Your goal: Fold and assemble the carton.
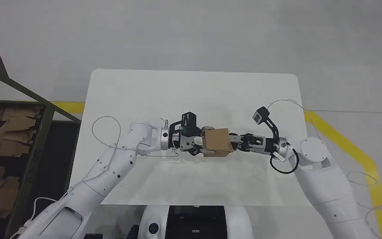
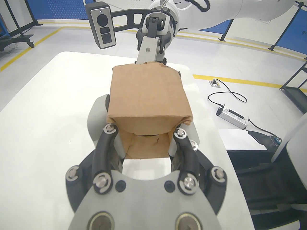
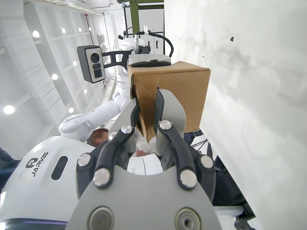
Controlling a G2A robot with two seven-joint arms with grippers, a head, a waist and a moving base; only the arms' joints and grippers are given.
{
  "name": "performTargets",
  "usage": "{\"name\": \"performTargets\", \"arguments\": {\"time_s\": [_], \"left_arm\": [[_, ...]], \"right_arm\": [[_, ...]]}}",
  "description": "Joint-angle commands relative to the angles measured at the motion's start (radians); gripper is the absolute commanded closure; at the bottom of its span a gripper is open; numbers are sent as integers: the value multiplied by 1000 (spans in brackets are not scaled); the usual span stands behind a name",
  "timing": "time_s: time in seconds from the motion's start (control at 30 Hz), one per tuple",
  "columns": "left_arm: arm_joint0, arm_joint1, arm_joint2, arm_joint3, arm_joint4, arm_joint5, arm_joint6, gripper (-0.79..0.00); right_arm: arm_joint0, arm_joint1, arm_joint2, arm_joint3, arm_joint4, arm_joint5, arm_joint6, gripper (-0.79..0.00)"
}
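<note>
A small brown carton [image 1: 216, 141] hangs over the near middle of the white table [image 1: 179, 89], held between both arms. My left gripper [image 1: 197, 143] grips its open end, one finger on each outer side wall; in the left wrist view the carton [image 2: 148, 94] stretches away from this gripper [image 2: 144, 132], and the inside shows below a folded-down flap. My right gripper [image 1: 234, 143] holds the opposite end. In the right wrist view this gripper [image 3: 146, 106] is shut on a torn-edged flap of the carton [image 3: 172, 92].
A dark green rack with flat cardboard [image 1: 18, 131] stands left of the table. On the floor to the right lie yellow tape lines [image 1: 334, 134] and a cabled power unit [image 2: 231, 116]. Bare tabletop stretches behind the arms.
</note>
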Motion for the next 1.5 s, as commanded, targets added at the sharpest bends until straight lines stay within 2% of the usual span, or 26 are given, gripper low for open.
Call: {"name": "performTargets", "arguments": {"time_s": [0.0,0.13,0.4,1.03,1.47], "left_arm": [[1,0,-3,7,-6,0,3,-379],[4,0,-12,17,-17,-1,10,-382],[11,2,-29,25,-32,0,18,-379],[22,1,-57,28,-70,18,19,-372],[28,-1,-63,18,-60,26,10,-379]], "right_arm": [[-2,1,6,1,4,-2,-1,-203],[-12,5,22,-2,15,-6,2,-237],[-32,11,46,-11,38,-15,9,-185],[-69,18,59,-27,48,-21,8,-126],[-55,16,37,-42,27,-18,-14,-99]]}}
